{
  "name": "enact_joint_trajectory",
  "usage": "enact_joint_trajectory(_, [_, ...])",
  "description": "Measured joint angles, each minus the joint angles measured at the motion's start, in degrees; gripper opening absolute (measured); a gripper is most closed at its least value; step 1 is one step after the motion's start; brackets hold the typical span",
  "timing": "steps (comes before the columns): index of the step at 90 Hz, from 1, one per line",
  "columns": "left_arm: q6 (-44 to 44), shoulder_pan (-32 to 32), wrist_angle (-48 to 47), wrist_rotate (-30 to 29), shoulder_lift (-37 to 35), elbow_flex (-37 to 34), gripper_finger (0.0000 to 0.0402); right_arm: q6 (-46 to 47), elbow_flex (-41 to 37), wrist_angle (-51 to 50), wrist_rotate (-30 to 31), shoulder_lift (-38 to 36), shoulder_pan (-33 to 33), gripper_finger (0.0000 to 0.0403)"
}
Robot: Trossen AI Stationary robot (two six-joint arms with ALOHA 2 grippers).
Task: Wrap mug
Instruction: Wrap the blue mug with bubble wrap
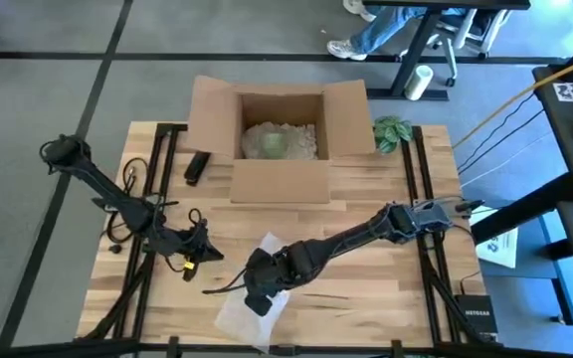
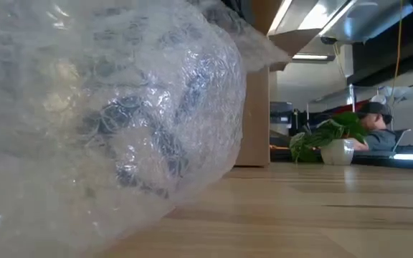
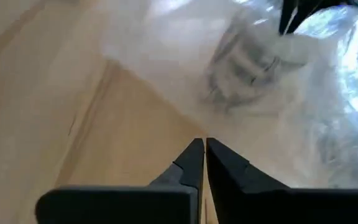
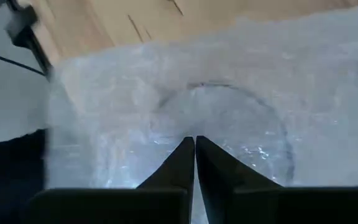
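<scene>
Near the desk (image 1: 386,288) front edge, the right tool (image 1: 257,298), fingers together, presses on bubble wrap (image 1: 252,308). Its wrist view shows the mug (image 4: 229,130) outlined beneath. The left tool (image 1: 210,255), also closed, sits beside the wrap.

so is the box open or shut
Open: in the high view the box has its flaps folded outward, and pale packing filling shows inside it.

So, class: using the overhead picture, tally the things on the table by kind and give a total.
Cardboard box: 1
Bubble wrap sheet: 1
Potted plant: 1
Small black object left of the box: 1
Robot claws, left claw and right claw: 2
Total: 6
</scene>
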Motion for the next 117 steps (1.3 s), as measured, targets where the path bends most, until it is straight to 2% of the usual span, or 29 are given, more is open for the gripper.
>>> enact_joint_trajectory(32, [-8.78, -1.78, 3.58, -0.08, 2.61, -2.12, 0.0000, -0.16, 0.09, 2.43, -7.34, 5.34, -1.11, 0.0000])
enact_joint_trajectory(40, [-7.66, -3.30, 9.64, -0.05, 5.11, -2.12, 0.0000, -0.33, 0.09, 2.75, -8.19, 5.46, -1.11, 0.0000])
enact_joint_trajectory(54, [-4.55, -7.45, 25.86, 1.96, 12.49, -1.57, 0.0000, -0.33, 0.12, 2.97, -6.97, 5.49, -1.01, 0.0000])
enact_joint_trajectory(59, [-3.84, -9.34, 28.70, 2.28, 15.33, -0.04, 0.0000, -0.71, 0.48, 2.80, -6.57, 5.48, -1.00, 0.0000])
enact_joint_trajectory(71, [-4.44, -13.00, 27.53, 2.86, 22.76, 5.41, 0.0000, -0.99, 0.66, 2.75, -6.16, 5.51, -1.16, 0.0000])
enact_joint_trajectory(92, [-5.71, -14.51, 24.47, 3.96, 34.53, 15.10, 0.0000, -1.91, 0.68, 2.82, -5.52, 5.51, -1.35, 0.0000])
enact_joint_trajectory(103, [-1.55, -13.99, 24.50, 3.46, 38.10, 20.10, 0.0000, -2.10, 0.68, 2.89, -5.20, 5.51, -1.35, 0.0000])
enact_joint_trajectory(117, [7.49, -12.25, 24.60, -1.89, 39.01, 25.05, 0.0000, -2.32, 0.68, 5.34, -4.03, 5.51, -1.08, 0.0000])
